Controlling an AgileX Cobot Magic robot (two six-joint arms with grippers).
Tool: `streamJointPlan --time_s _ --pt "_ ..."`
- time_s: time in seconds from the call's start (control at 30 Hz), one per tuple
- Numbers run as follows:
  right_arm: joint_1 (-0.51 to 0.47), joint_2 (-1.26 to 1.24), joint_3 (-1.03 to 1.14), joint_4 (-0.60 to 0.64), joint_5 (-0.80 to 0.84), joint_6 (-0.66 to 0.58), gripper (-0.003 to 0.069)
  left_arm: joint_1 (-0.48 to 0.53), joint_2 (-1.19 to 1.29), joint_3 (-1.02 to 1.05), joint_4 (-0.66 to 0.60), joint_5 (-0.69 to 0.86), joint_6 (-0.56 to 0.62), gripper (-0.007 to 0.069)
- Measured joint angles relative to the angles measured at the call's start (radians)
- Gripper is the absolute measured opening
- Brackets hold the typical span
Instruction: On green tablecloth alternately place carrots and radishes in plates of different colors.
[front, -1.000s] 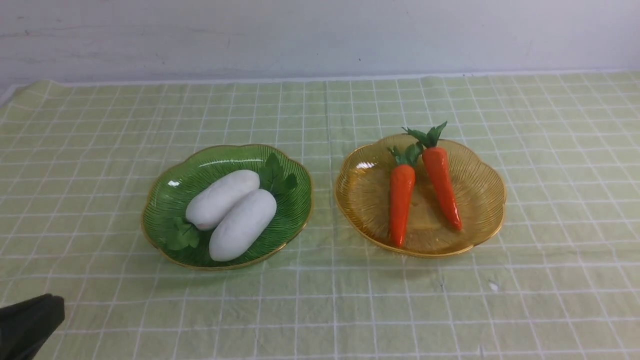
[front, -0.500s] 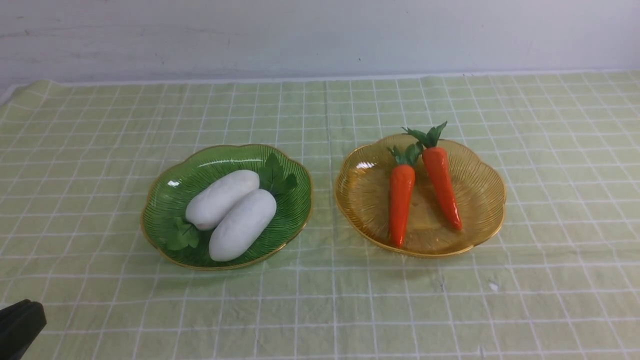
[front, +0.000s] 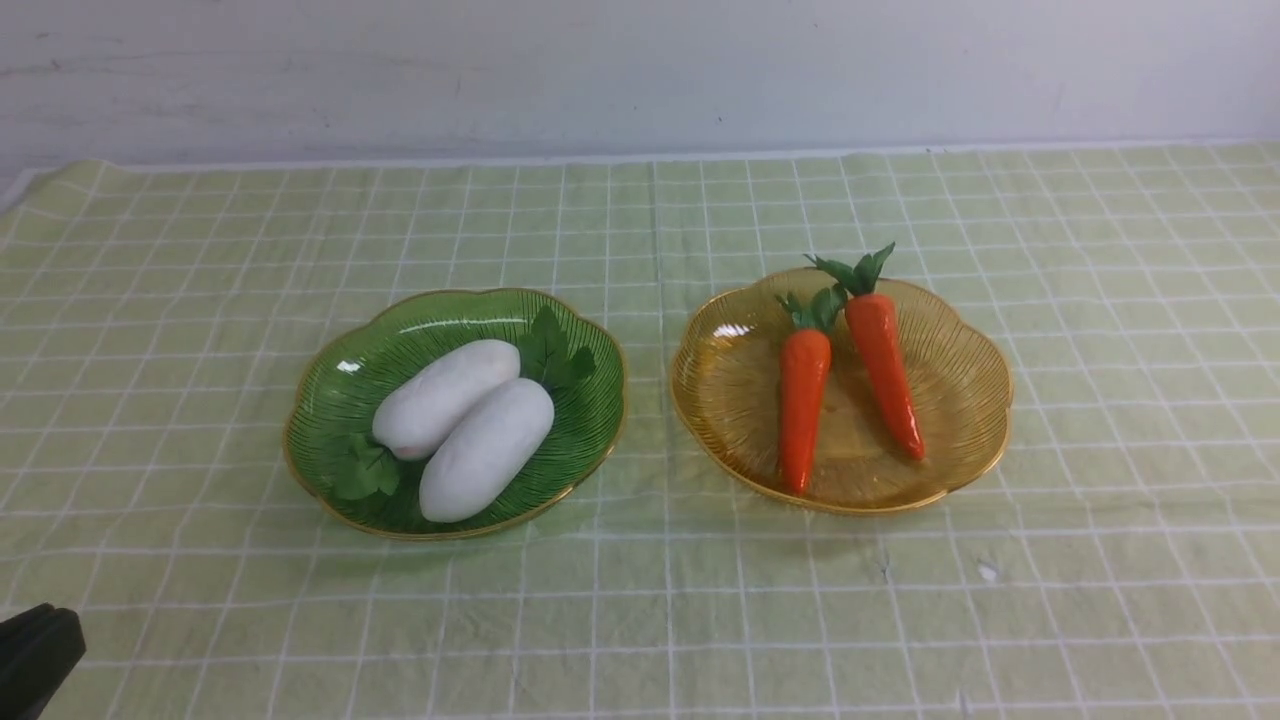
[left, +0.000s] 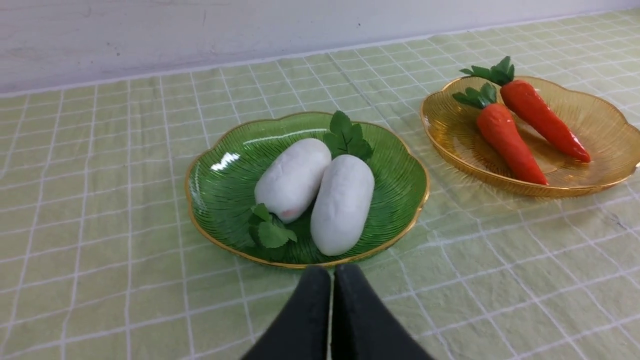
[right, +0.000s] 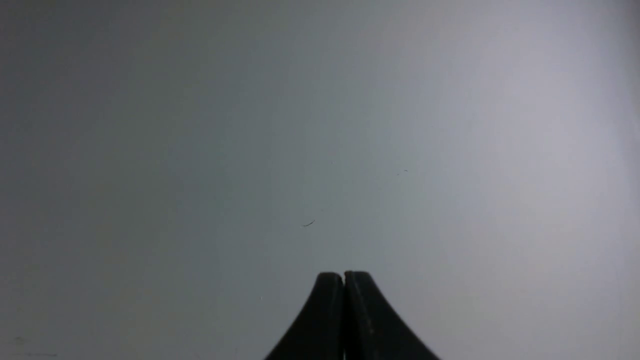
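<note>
Cloth (front: 640, 620) ahead of our left jaws bears plated radishes (front: 485, 450), carrots (front: 803, 400); both jaws closed, empty; sorting seems done, retreat next.

Likely a robot lab set-up. A gridded cloth (front: 200, 250) meets a bare white wall (front: 640, 70). The carrots (front: 802, 410) are glossy toys.

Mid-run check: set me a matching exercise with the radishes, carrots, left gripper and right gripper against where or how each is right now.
1. radishes
2. carrots
3. left gripper
4. right gripper

a. in the amber plate
b. shut, facing a blank grey surface
c. in the green plate
d. shut, aimed at the green plate

Pairs: 1-c, 2-a, 3-d, 4-b
</note>
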Motion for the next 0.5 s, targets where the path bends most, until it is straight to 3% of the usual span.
streamJointPlan --time_s 0.23,0.37,0.5 --pt "0.0 0.0 0.0 0.0 0.0 -0.02 -0.0015 0.19 -0.122 0.208 -0.011 -0.145 0.036 -0.0008" --pt "0.0 0.0 0.0 0.0 0.0 -0.02 -0.0015 0.236 -0.164 0.351 -0.012 -0.204 0.037 -0.0008" --pt "0.0 0.0 0.0 0.0 0.0 -0.02 -0.0015 0.24 -0.164 0.38 -0.012 -0.159 0.038 -0.0008"
